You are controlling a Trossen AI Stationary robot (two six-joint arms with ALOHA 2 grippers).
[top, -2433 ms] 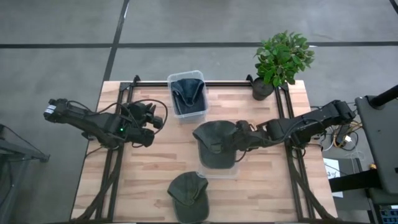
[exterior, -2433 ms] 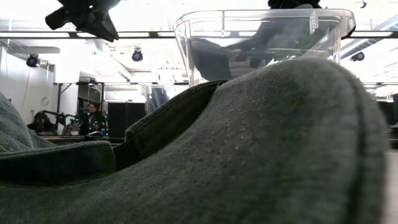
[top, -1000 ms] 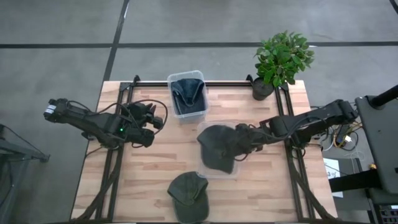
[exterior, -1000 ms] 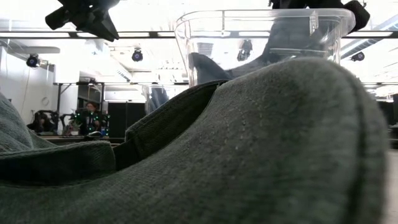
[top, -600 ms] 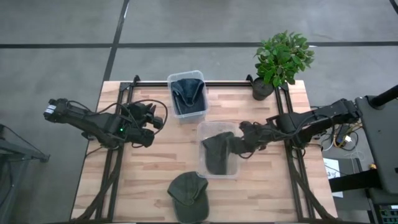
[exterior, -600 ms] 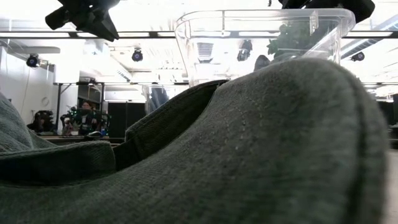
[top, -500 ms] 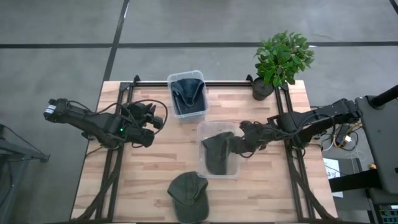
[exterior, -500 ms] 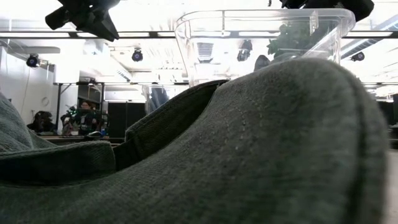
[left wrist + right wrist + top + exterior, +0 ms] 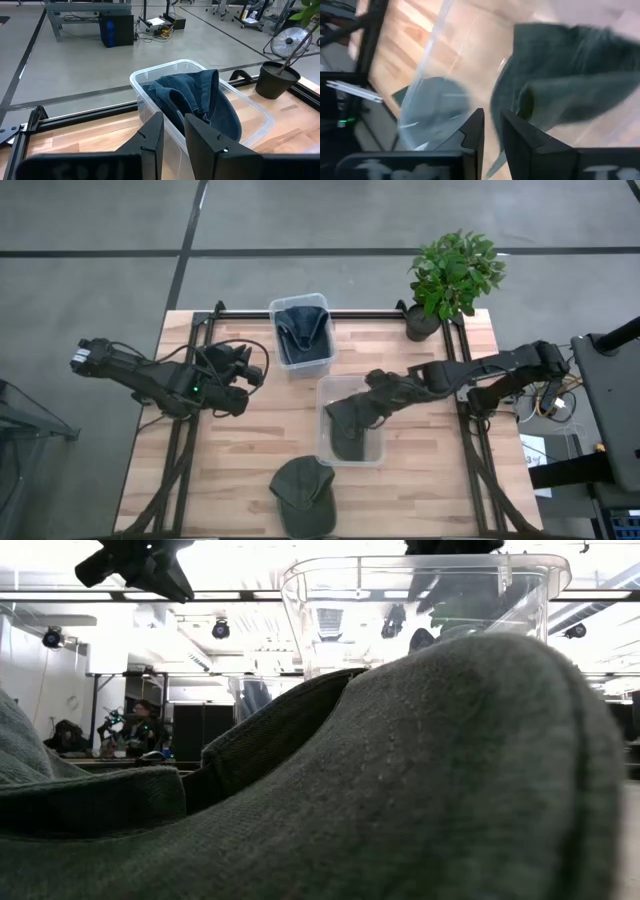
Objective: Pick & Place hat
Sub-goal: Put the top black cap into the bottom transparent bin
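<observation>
A dark green hat lies crumpled inside a clear bin at the table's middle; the right wrist view shows the hat behind the bin wall. My right gripper hovers over the bin's far right corner, fingers slightly open, nothing between them. A second green hat rests flat at the near edge and fills the low view. My left gripper waits slightly open on the table's left. My right gripper points slanting down from the table's right at the hat's far right edge. I cannot tell whether its slightly open fingers touch the cloth.
A second clear bin at the far edge holds a blue hat. A potted plant stands at the far right corner. Black frame rails run along both sides. Bare wood lies left of the middle bin.
The green hat, spread over the bin's rim a second ago, has sunk into the bin and bunched up. My right gripper drew back a little toward the right edge, then moved left again over the bin's far right corner.
</observation>
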